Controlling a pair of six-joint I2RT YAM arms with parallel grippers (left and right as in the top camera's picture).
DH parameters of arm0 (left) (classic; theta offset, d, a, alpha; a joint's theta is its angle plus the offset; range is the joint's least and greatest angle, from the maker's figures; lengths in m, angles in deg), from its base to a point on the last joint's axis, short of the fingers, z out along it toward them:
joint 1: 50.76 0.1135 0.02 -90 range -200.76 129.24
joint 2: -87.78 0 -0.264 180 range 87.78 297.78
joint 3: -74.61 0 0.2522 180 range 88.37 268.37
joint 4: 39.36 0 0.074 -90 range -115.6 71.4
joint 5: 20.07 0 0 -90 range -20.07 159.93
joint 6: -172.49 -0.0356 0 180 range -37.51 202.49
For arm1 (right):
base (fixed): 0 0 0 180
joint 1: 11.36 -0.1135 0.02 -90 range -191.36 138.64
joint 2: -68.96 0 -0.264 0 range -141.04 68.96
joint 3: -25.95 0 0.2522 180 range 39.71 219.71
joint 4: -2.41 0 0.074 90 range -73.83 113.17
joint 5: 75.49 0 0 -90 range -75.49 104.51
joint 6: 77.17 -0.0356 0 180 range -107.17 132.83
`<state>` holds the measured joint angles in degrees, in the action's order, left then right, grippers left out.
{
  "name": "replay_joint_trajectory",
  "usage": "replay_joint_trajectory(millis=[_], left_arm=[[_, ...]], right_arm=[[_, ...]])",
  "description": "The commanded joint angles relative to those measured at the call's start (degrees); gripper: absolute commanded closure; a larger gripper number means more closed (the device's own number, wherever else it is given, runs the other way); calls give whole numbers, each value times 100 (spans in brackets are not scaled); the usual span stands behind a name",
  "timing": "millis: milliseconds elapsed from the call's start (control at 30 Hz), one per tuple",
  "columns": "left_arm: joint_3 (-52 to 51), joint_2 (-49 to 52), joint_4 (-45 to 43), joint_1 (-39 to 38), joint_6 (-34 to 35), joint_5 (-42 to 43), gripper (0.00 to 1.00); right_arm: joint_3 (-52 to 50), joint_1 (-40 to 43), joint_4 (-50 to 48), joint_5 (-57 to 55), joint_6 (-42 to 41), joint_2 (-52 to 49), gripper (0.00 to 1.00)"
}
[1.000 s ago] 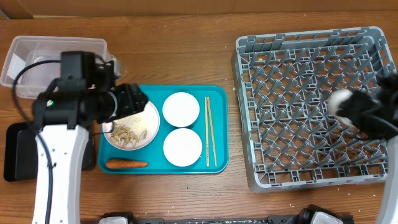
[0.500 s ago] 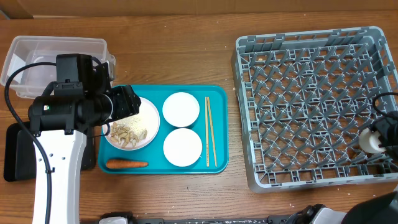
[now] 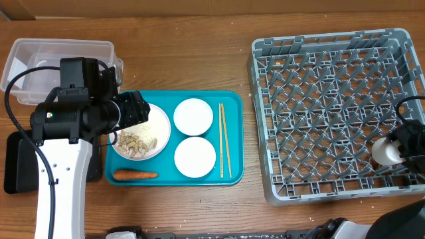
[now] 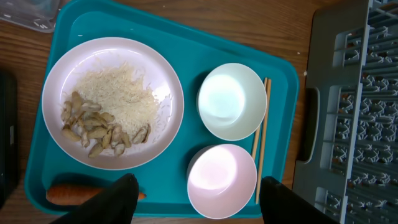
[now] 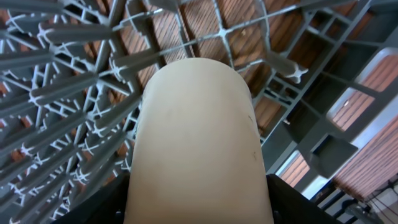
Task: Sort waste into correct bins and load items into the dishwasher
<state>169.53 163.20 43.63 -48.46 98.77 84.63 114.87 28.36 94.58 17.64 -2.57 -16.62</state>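
My right gripper (image 3: 392,149) is shut on the small white cup (image 5: 196,143) and holds it over the right side of the grey dish rack (image 3: 332,113); the cup (image 3: 384,151) fills the right wrist view. My left gripper (image 4: 196,202) is open and empty, above the teal tray (image 3: 232,99). On the tray lie the white plate (image 3: 159,123) with rice (image 4: 121,96) and tan food scraps (image 4: 93,127), two white bowls (image 3: 193,117) (image 3: 195,157), the chopsticks (image 3: 225,139) and the orange carrot (image 3: 135,175). The wrapper and the white wad are out of view.
The clear plastic tub (image 3: 40,56) stands at the back left, partly behind my left arm. The black tray (image 3: 16,162) lies at the left edge. Bare wooden table (image 3: 192,60) lies between the teal tray and the rack.
My right gripper, with the cup, has moved from mid-right of the rack down toward its right front corner, then a little left. The left arm shifted slightly left, then stayed still.
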Motion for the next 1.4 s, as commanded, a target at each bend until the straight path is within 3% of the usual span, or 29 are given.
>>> replay_joint_trajectory(millis=[0,67,133,167,233,500,767,1100,1367], left_arm=[[70,-4,0,17,-107,-48,35],[70,-4,11,17,-107,-46,35],[70,-4,26,17,-107,-48,35],[70,-4,37,17,-109,-48,35],[70,-4,42,17,-109,-48,36],[70,-4,46,17,-109,-52,35],[70,-4,190,17,-107,-328,31],[63,33,457,20,-35,-859,29],[61,33,704,31,481,-1458,28]], right_arm=[[109,15,-15,122,59,33,64],[109,15,-17,90,59,31,54],[109,15,-4,85,59,31,22],[107,15,-4,85,59,31,12],[107,15,-4,85,57,31,5],[109,13,-116,520,68,33,4],[415,-699,-302,2518,1307,293,7],[817,-4118,-1154,2413,1364,463,7],[815,-6454,-2028,1360,717,-431,9]])
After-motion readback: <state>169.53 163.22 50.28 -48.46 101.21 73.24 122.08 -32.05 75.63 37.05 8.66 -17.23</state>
